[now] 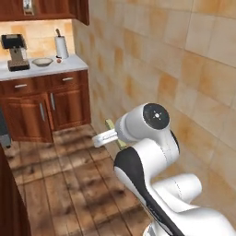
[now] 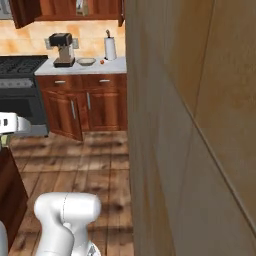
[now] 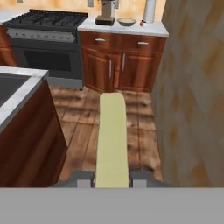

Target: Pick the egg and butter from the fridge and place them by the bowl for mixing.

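Clamped between the gripper (image 3: 112,179) fingers, the butter (image 3: 112,140) is travelling; the bowl (image 3: 127,21) is waiting far ahead on the counter (image 3: 153,29), so driving closer seems next.

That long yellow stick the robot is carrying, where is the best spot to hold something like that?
Near one end, across its narrow width, much as the gripper holds it now. The butter is a slim, straight stick with flat parallel long sides, so two fingers closing from either side meet flat faces. Gripping at the end leaves most of its length sticking out forward, probably handy for setting it by the bowl.
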